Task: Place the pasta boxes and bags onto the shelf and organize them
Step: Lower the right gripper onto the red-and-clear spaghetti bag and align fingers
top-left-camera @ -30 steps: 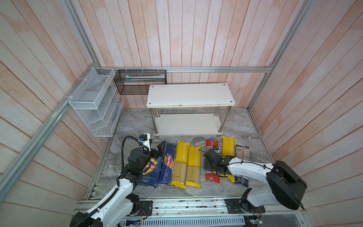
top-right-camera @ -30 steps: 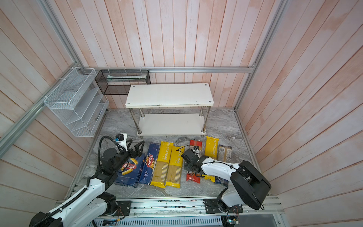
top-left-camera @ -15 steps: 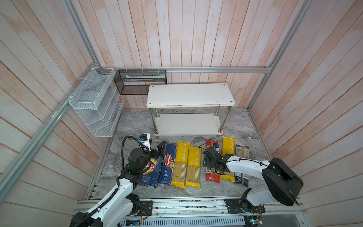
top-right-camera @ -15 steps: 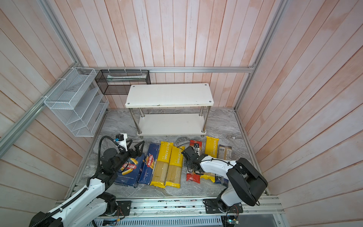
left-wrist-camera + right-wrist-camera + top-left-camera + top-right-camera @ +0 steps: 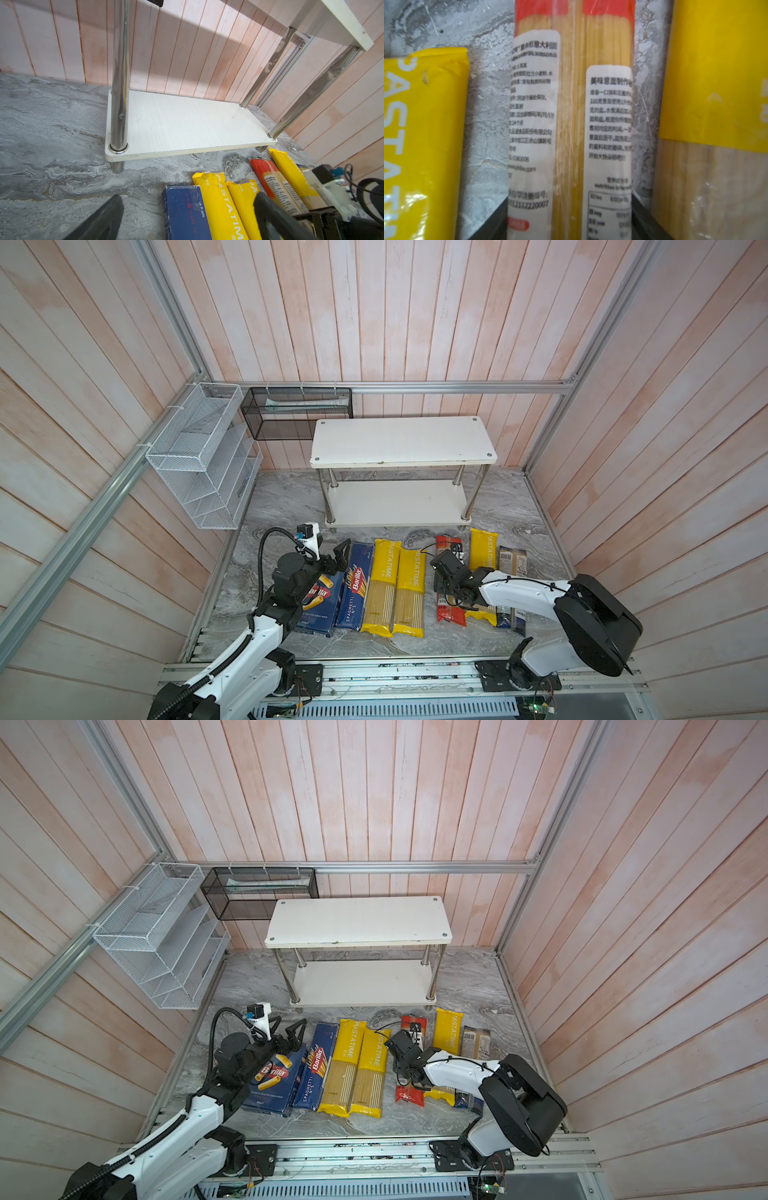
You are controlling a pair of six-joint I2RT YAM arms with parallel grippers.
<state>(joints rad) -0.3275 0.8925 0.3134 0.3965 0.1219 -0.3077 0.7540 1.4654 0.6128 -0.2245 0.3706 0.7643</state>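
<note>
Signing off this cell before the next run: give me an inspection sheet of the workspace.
Surface: grey marbled tabletop, goods lying flat in one row.
Job's things: two-tier white-board shelf on chrome legs, both boards bare; wide dark blue Barilla rigatoni box, narrow dark blue Barilla spaghetti box, three yellow PASTATIME bags, red-ended clear spaghetti bag, dark-blue-ended labelled bag, none shelved.
Clutter: nothing seen.
End effectors: left end effector open, by the boxes' far ends; right end effector straddles the red-ended bag, grip not confirmable.
Cables: black corrugated hose arches over the left arm; thin black wire along the right arm.
Surroundings: white wire rack and black mesh basket hang on the frame; pink plank walls.
</note>
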